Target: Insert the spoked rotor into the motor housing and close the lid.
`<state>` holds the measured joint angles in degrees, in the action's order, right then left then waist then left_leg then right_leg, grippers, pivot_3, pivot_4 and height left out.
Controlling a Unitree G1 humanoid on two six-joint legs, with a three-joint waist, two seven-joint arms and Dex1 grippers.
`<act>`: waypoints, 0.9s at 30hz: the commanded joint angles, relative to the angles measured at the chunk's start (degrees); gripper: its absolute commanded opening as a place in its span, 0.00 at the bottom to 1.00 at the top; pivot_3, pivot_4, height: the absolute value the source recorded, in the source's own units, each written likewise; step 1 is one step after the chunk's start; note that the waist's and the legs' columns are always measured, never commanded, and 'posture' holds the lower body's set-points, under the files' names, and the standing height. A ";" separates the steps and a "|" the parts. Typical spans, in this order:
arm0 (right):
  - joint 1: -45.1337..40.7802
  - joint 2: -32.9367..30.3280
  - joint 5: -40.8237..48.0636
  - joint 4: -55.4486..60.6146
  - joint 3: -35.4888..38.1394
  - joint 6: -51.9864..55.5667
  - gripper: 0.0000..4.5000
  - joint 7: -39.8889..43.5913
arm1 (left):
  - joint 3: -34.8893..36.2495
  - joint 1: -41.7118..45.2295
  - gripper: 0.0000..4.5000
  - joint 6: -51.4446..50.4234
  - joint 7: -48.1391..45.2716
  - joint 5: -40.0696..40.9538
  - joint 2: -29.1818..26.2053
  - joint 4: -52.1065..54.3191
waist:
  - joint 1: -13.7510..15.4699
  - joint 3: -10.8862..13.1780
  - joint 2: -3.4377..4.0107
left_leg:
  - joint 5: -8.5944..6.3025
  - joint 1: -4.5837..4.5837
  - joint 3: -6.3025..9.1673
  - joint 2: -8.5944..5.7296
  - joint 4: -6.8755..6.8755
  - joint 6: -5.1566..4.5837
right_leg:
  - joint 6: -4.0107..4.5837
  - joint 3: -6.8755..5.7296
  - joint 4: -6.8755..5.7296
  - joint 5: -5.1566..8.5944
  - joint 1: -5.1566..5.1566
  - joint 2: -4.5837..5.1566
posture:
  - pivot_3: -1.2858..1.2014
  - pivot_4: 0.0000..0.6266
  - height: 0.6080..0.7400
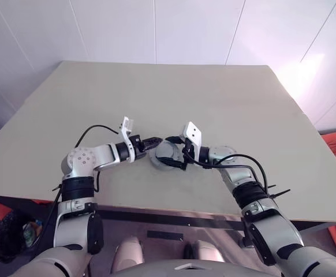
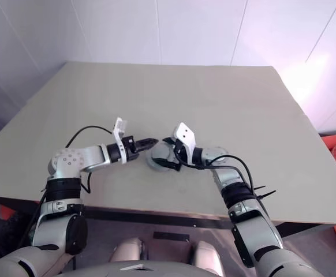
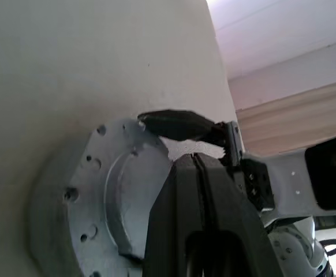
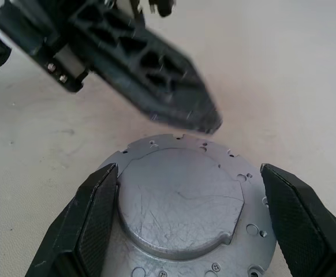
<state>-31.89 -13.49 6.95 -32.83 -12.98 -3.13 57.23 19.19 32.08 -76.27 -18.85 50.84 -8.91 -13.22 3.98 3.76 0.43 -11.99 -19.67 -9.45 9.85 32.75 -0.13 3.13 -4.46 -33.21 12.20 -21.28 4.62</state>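
At frame centre, our right gripper (image 4: 182, 222) straddles the lid (image 4: 179, 199) wide open, gripping nothing; left gripper (image 4: 205, 118) shut, empty. Stiff, slick metal: hold its rim.

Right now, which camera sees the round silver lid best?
The right wrist view: the lid sits close, face-on, between the right gripper's spread fingers. The left wrist view shows it partly hidden; the head views show it small, under both grippers.

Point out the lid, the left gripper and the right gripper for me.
lid (image 4: 179, 202): right wrist view, raised centre of the grey disc.
left gripper (image 4: 205, 118): right wrist view, shut black tip just above the lid's far edge.
right gripper (image 4: 185, 222): right wrist view, midway between its two fingers, which straddle the lid.
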 commanded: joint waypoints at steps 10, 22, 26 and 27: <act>0.52 -0.72 -1.45 -1.70 0.32 0.86 0.99 -1.43 | -1.81 0.03 0.00 0.09 1.40 -4.72 -1.69 -2.37 | 0.03 -0.01 0.00 | 0.00 0.02 0.01 -0.01 0.01 0.00 | -0.01 0.00 0.00 0.00 0.13 0.00 | 0.52 0.00 1.00; -0.21 0.75 8.64 6.99 5.68 10.23 0.99 2.29 | -1.30 0.89 0.00 1.11 0.63 -5.34 -2.46 -3.57 | 0.08 0.00 0.00 | 0.00 -0.03 0.04 -0.02 0.04 -0.02 | 0.01 0.00 -0.03 -0.01 -0.04 0.00 | 0.52 0.00 1.00; -0.70 1.14 10.21 9.05 6.95 12.86 0.99 1.84 | -1.38 1.24 0.00 1.49 0.31 -5.38 -2.98 -4.13 | 0.06 0.00 0.00 | 0.01 -0.18 0.04 0.00 0.05 -0.05 | 0.03 0.00 -0.15 -0.01 -0.26 0.00 | 0.52 0.00 1.00; -0.90 1.33 10.63 9.29 7.43 13.53 0.99 1.46 | -1.41 1.25 0.00 1.55 0.22 -5.52 -2.97 -4.13 | 0.08 0.00 -0.01 | 0.01 -0.23 0.03 0.00 0.06 -0.05 | 0.03 0.00 -0.16 -0.01 -0.36 0.00 | 0.52 0.00 1.00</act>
<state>-31.10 -12.71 15.70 -26.14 -6.99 9.60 58.89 18.28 33.25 -74.75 -18.68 46.22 -11.30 -17.13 4.06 3.76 0.42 -11.97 -20.01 -9.42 9.84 32.84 -0.19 3.16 -4.47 -33.40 12.19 -21.77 4.61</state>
